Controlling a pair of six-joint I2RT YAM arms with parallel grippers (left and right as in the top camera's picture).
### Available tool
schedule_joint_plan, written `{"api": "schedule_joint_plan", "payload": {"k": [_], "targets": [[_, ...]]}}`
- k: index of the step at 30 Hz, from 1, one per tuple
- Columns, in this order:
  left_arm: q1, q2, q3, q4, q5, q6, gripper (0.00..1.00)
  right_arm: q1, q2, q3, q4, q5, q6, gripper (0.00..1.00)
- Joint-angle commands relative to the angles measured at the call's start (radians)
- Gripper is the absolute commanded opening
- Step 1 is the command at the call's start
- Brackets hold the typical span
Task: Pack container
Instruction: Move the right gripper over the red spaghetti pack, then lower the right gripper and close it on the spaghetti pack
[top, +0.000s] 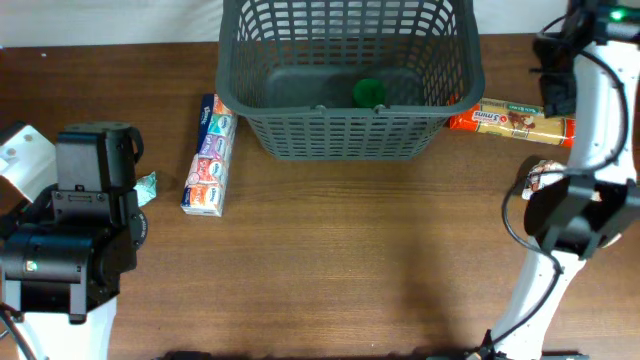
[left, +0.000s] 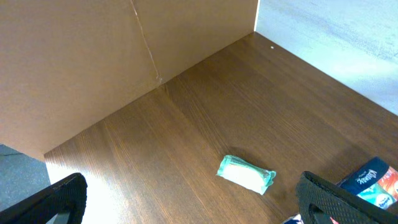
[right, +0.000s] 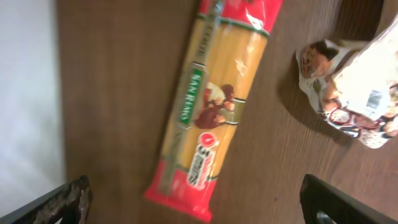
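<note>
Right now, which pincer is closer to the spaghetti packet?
Right. The right pincer hangs above the spaghetti packet; the left pincer is far across the table, by the small green packet.

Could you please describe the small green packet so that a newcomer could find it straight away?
Start at the large dark grey basket at the far centre; just left of it lies a long colourful multipack. Left of that pack's near end is the small packet, which is pale mint green, crinkled and far smaller than anything nearby.
</note>
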Motion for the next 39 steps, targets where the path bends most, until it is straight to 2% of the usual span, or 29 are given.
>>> {"api": "schedule_joint_plan", "payload": {"k": [1,10,22,31,39], "targets": [[0.005,0.003,0.012,0.0,-0.022,-0.013,0.99,-0.01,0.06,-0.007,0.005,-0.024,0.044,0.99],[0.005,0.003,0.012,0.0,-0.022,-0.013,0.99,-0.042,0.101,-0.007,0.016,-0.036,0.217,0.99],[0.005,0.003,0.012,0.0,-0.022,-0.013,0.99,-0.065,0.175,-0.007,0.069,-0.105,0.245,0.99],[0.005,0.003,0.012,0.0,-0.022,-0.013,0.99,-0.076,0.254,-0.008,0.006,-0.122,0.286,0.99],[0.005,0.003,0.012,0.0,-0.022,-0.013,0.99,-0.102,0.264,-0.008,0.016,-0.125,0.285,0.99]]}}
